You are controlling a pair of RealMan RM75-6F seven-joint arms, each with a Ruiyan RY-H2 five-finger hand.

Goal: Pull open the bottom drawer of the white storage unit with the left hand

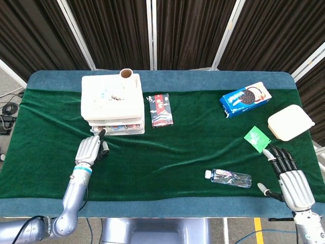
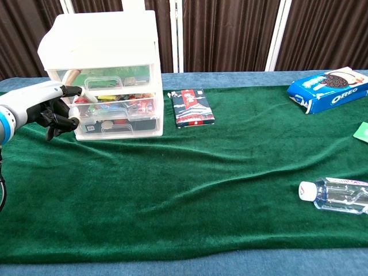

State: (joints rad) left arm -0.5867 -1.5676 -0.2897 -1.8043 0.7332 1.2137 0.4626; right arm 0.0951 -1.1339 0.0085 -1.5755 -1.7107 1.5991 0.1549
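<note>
Left hand (image 2: 43, 109) touching storage unit (image 2: 102, 75) front-left corner, fingers curled holding nothing, bottom drawer (image 2: 118, 126) sitting closed

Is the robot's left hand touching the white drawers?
Yes. In the chest view the left hand overlaps the left edge of the white storage unit, and the head view shows its fingertips against the drawer front.

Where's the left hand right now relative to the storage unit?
The left hand is on the table's left side, at the front-left corner of the white storage unit. In the chest view its fingers are curled near the lower drawers; they touch the unit.
</note>
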